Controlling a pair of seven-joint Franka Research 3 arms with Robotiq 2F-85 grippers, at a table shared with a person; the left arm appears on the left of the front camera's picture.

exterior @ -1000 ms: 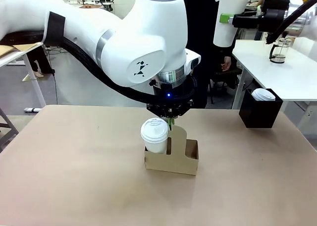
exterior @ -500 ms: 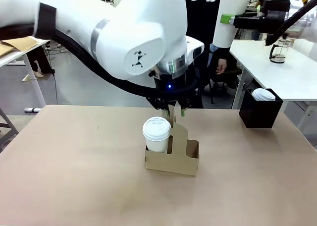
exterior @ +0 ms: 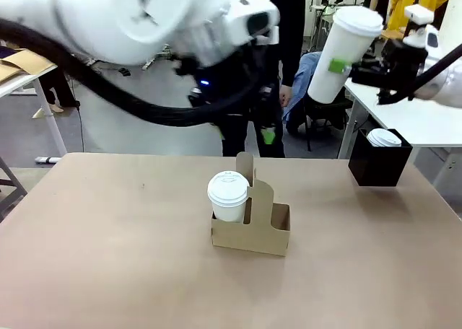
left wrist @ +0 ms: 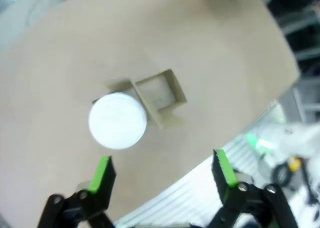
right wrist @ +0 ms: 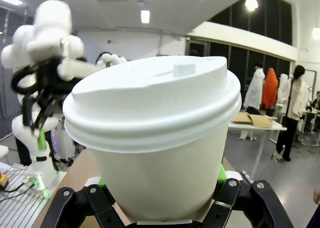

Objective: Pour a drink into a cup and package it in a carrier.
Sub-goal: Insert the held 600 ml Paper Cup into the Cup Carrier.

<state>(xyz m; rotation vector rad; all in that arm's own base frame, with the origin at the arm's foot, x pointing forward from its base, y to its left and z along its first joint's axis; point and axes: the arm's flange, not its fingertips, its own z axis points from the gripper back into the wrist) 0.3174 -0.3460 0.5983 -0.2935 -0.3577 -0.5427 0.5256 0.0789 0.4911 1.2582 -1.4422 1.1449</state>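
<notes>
- Left pincer [left wrist: 161,158]: fingers wide apart, nothing between them, up in the air over the bench [left wrist: 60,63].
- Straight below it: carrier [left wrist: 162,100] on the bench, short lidded cup [left wrist: 117,120] in one slot.
- Right pincer [right wrist: 160,188]: clamped on the cup [right wrist: 155,113], lid on, held high and tilted, well to the side of the carrier.
- Roughly under the right pincer: black box [exterior: 379,167] holding a second lidded cup [exterior: 384,137].

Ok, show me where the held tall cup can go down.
The carrier's right slot is empty; its left slot holds a lidded cup. Bare table lies left of and before the carrier. The black box crowds the far right edge.
</notes>
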